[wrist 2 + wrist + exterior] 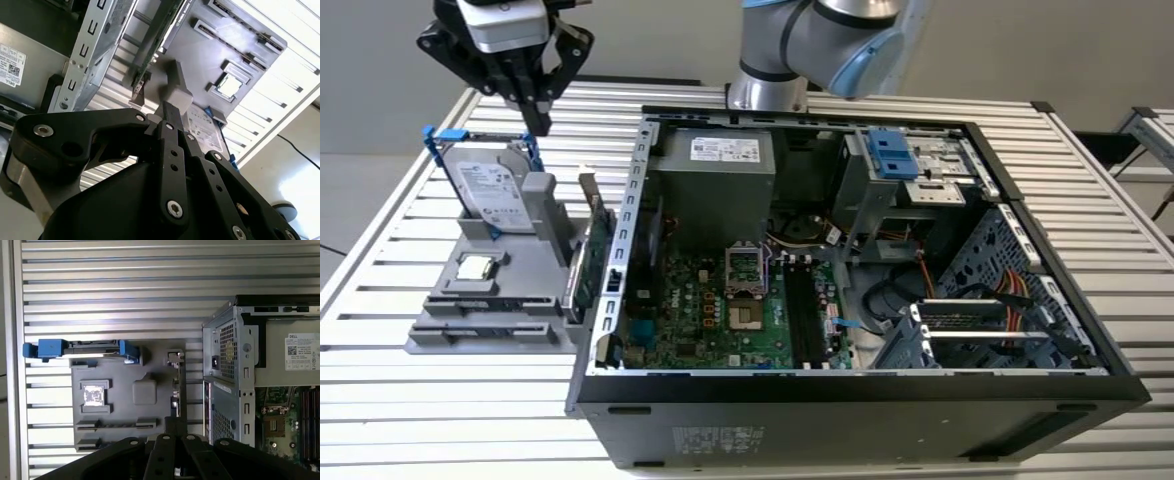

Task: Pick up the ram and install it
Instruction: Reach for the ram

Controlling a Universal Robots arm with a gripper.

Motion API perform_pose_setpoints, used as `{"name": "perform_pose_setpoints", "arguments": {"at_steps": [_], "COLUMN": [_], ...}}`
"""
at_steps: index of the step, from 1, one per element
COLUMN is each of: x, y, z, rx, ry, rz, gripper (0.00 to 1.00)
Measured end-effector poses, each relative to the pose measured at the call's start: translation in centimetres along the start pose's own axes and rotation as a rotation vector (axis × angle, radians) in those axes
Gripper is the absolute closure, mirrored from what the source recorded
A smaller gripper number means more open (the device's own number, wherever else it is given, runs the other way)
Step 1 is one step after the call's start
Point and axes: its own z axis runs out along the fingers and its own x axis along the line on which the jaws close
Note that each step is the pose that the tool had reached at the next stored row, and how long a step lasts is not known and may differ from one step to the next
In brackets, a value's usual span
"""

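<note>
The ram (595,262) is a thin dark stick standing on its long edge in the grey holder (487,335), at its near end. It shows edge-on in both wrist views (159,37) (176,390). My gripper (538,122) hangs high over the far end of the holder, above the blue-framed drive (494,195) and well apart from the ram. Its black fingers are shut with nothing between them, and both wrist views show the gripper (168,107) (172,435) over the holder.
A small square silver chip (478,267) lies flat in the holder. The case lies open on the slatted metal table (440,420), with the motherboard's long black slots (801,315), the power supply (714,190) and the drive cage (907,165) inside. The arm's base (767,95) stands behind the case.
</note>
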Motion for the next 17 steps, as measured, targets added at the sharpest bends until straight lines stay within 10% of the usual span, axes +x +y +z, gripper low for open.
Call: {"name": "perform_pose_setpoints", "arguments": {"at_steps": [17], "x": [2.00], "y": [-0.08], "z": [-0.03], "rx": [-0.0004], "ry": [0.0000], "rz": [0.000], "gripper": [1.00]}}
